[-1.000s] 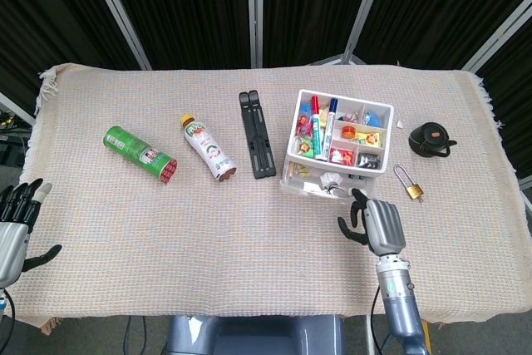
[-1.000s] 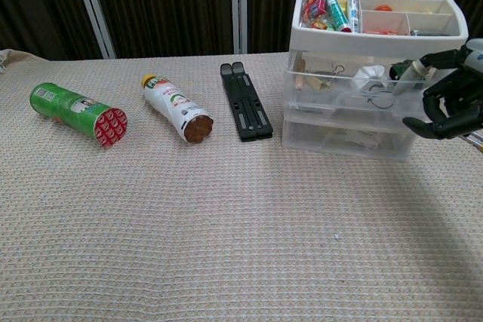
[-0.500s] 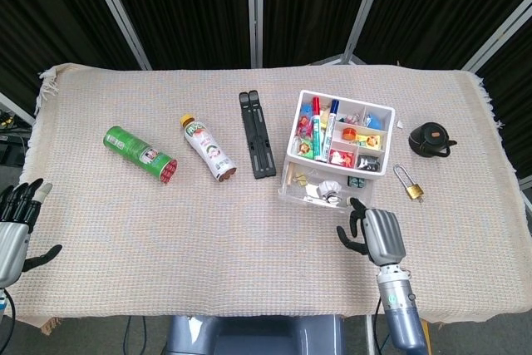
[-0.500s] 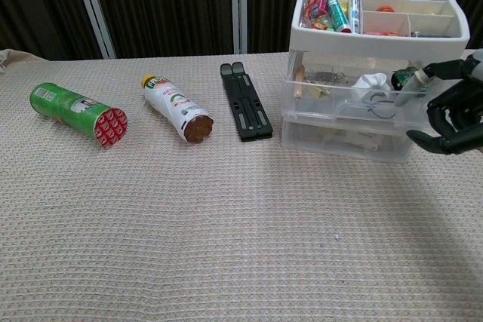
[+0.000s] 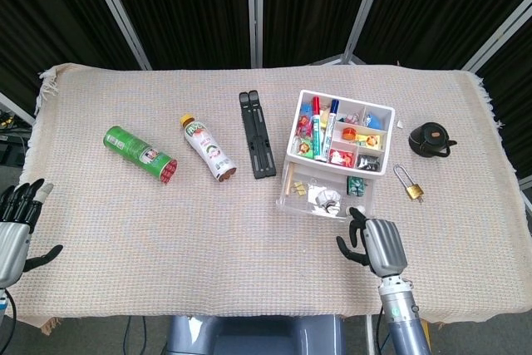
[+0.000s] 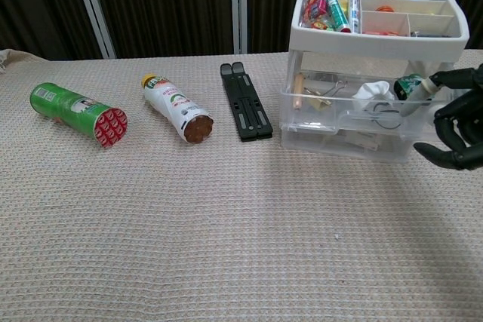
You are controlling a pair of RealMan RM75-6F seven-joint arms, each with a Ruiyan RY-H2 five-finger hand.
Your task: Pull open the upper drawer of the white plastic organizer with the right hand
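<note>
Head view: the upper drawer (image 5: pixel 322 195) now juts farther out of the white organizer (image 5: pixel 339 140) toward 6 o'clock than a second ago, small clutter showing inside. The right hand (image 5: pixel 371 241), fingers curled, has backed off with it; whether it touches, I cannot tell. The left hand (image 5: pixel 15 224) stays spread.

Chest view: the drawer (image 6: pixel 355 120) holds clips and white scraps; the top tray (image 6: pixel 379 34) holds markers (image 6: pixel 336 7).

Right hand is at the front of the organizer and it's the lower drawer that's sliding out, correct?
Not quite: the upper drawer is the one pulled out, as the chest view shows. The right hand is at the organizer's front.
</note>
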